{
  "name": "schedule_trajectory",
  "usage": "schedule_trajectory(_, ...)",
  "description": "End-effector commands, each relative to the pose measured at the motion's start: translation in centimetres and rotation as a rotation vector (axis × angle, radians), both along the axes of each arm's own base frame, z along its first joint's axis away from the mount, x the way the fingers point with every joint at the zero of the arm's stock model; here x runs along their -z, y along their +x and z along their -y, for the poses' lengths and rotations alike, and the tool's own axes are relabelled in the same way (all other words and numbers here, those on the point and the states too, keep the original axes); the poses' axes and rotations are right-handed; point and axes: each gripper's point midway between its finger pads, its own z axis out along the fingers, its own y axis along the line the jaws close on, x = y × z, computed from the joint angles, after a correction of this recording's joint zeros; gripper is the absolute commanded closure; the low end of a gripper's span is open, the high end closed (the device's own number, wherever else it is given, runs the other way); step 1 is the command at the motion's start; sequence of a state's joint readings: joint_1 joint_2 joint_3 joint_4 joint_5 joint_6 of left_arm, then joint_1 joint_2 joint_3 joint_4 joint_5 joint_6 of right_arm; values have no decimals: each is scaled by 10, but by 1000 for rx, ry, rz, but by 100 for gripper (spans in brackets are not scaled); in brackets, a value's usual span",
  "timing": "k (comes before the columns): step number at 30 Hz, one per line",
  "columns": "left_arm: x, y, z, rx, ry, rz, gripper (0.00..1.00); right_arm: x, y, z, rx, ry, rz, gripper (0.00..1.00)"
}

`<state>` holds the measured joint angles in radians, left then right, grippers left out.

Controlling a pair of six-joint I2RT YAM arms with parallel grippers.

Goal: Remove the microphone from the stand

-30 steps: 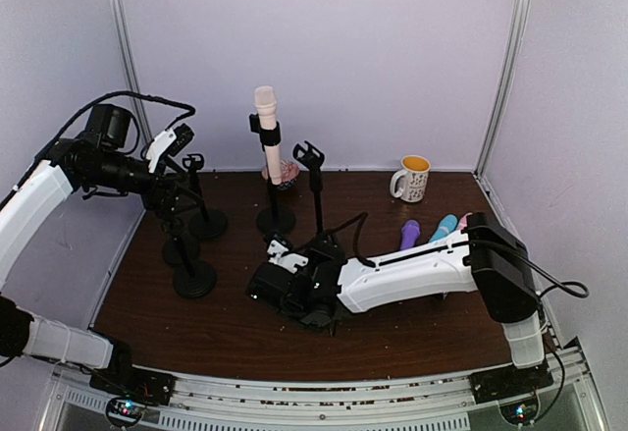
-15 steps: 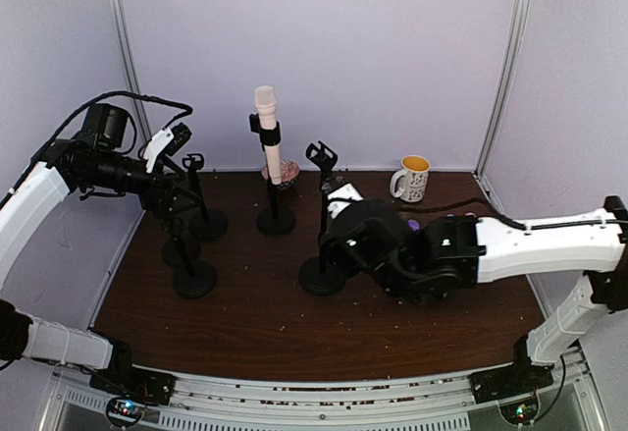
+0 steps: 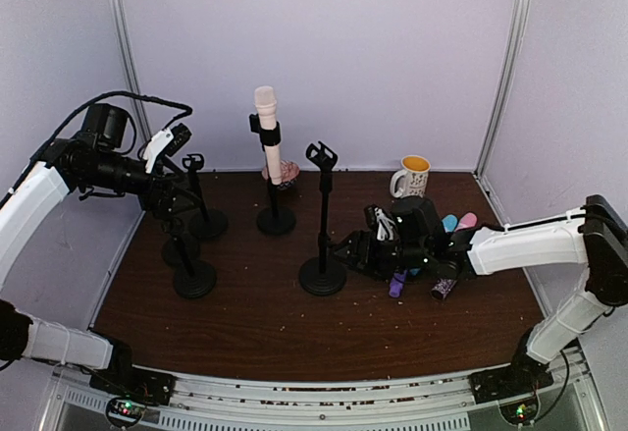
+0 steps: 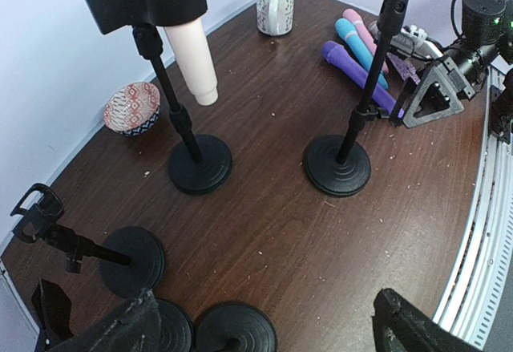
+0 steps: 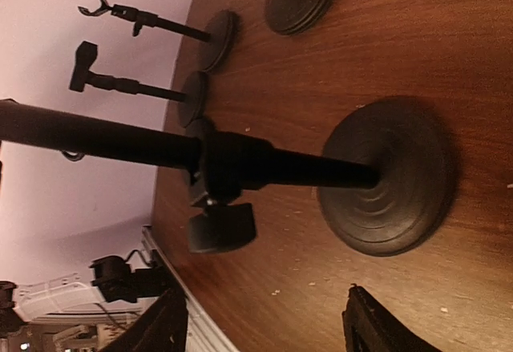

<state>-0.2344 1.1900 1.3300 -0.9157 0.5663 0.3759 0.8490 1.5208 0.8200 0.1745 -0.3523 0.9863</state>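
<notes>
The microphone (image 3: 266, 129) is cream, stand (image 3: 276, 221) black, table (image 3: 245, 323) brown, mug (image 3: 413, 182) white, bowl (image 4: 133, 107) seemingly red-patterned.

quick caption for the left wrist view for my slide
Cream microphone clipped in its stand, an empty stand beside it, four loose microphones lying near a mug on the wooden table
</notes>
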Motion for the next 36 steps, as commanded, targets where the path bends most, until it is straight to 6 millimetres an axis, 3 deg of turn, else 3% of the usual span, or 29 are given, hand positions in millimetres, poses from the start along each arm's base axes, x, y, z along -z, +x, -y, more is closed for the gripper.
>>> schedule_trajectory(1, -12, -1, 0, 8, -13, 40, 5, -44, -2, -34, -97, 325, -103, 33)
schedule_trajectory(5, -11, -1, -2, 7, -2, 42, 5, -38, 9, -39, -99, 360, -133, 36)
schedule_trajectory(15, -7, -2, -1, 14, 2, 37, 6, -28, 38, -25, -41, 374, -150, 46)
schedule_trajectory(21, -7, -2, -2, 14, 5, 40, 6, -24, 44, -31, -50, 374, -166, 52)
schedule_trajectory(30, -6, -2, -2, 15, 8, 41, 6, -16, 42, -29, -45, 384, -181, 67)
schedule_trajectory(36, -7, -1, -1, 18, 3, 39, 6, -14, 42, -25, -38, 388, -184, 88)
